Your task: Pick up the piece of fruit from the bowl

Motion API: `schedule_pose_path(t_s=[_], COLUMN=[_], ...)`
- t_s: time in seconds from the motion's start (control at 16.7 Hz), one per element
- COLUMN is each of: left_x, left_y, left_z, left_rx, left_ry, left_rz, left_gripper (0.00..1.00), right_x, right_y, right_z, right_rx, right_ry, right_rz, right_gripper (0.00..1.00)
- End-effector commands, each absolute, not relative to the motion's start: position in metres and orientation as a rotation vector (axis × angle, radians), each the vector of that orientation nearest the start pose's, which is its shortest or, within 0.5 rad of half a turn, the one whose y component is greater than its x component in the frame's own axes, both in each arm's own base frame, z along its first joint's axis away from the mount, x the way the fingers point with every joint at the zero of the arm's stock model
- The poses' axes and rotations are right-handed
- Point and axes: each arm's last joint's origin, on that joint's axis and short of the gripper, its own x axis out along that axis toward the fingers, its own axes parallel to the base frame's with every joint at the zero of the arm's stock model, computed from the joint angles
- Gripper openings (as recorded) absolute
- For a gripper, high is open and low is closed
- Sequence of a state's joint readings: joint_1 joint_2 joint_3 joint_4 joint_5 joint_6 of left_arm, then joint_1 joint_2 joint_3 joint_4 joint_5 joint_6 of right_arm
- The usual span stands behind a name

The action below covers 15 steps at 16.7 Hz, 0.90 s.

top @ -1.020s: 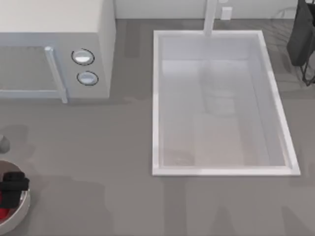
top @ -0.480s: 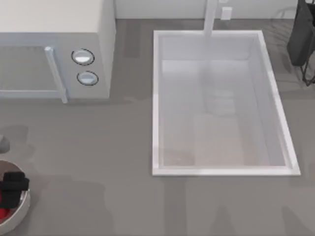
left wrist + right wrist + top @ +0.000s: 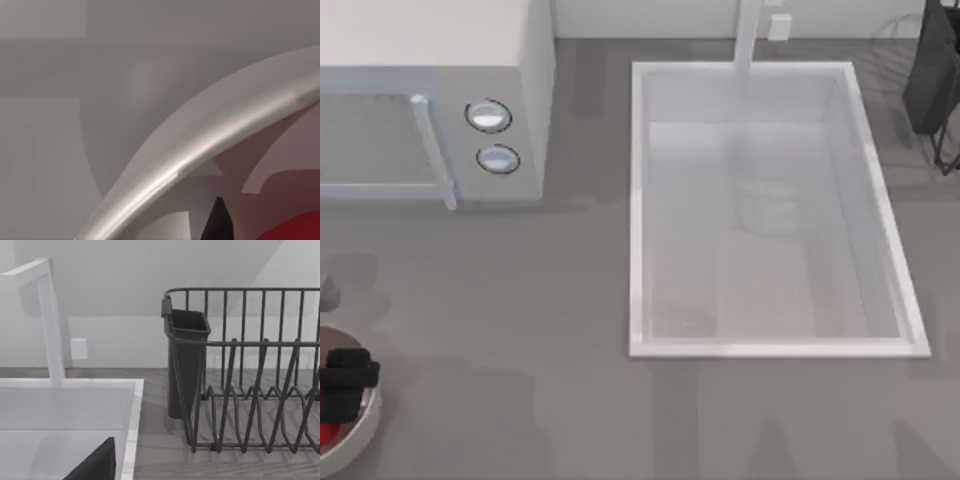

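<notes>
Hovering over the round, shallow white bowl (image 3: 360, 432) at the grey bench's (image 3: 570, 300) front left corner: black left gripper (image 3: 348, 385), jaw gap impossible to tell. Small bright red rounded fruit (image 3: 328, 432) inside that bowl, right beneath and just nearer than the gripper, partly hidden; red edge (image 3: 300, 227) beside a dark fingertip (image 3: 217, 222) inside the rim. Parked far across, beyond the bowl, near the dark wire dish rack (image 3: 250, 380): right arm.

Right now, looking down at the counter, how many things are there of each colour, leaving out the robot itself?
White: 3 (microwave, sink, bowl)
Red: 1 (piece of fruit in the bowl, under the left end effector)
Dark grey: 1 (dish rack)
Total: 5
</notes>
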<state>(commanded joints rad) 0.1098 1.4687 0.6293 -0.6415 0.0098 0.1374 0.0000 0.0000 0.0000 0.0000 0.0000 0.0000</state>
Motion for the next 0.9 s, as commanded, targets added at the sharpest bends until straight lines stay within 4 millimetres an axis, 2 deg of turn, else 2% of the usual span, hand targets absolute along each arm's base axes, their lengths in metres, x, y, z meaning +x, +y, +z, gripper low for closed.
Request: schedule_pose_path(t_s=[0.18,0.36,0.6,0.78,0.9], left_x=[0.223,0.241,0.253,0.243,0.232], left_y=[0.025,0.027,0.028,0.027,0.025], left_z=[0.134,0.169,0.248,0.309,0.34], left_rx=[0.022,0.022,0.02,0.02,0.021], left_ry=[1.489,1.496,1.518,1.521,1.505], left_rz=[-0.022,-0.023,-0.025,-0.025,-0.023], left_gripper=[0.0,0.0,0.0,0.0,0.0], right_x=[0.106,0.106,0.106,0.106,0.106], right_y=[-0.001,-0.001,-0.001,-0.001,-0.001], right_z=[0.16,0.16,0.16,0.16,0.16], right_rx=[0.0,0.0,0.0,0.0,0.0], right_ry=[0.0,0.0,0.0,0.0,0.0], right_rz=[0.0,0.0,0.0,0.0,0.0], right_gripper=[1.0,1.0,1.0,1.0,1.0])
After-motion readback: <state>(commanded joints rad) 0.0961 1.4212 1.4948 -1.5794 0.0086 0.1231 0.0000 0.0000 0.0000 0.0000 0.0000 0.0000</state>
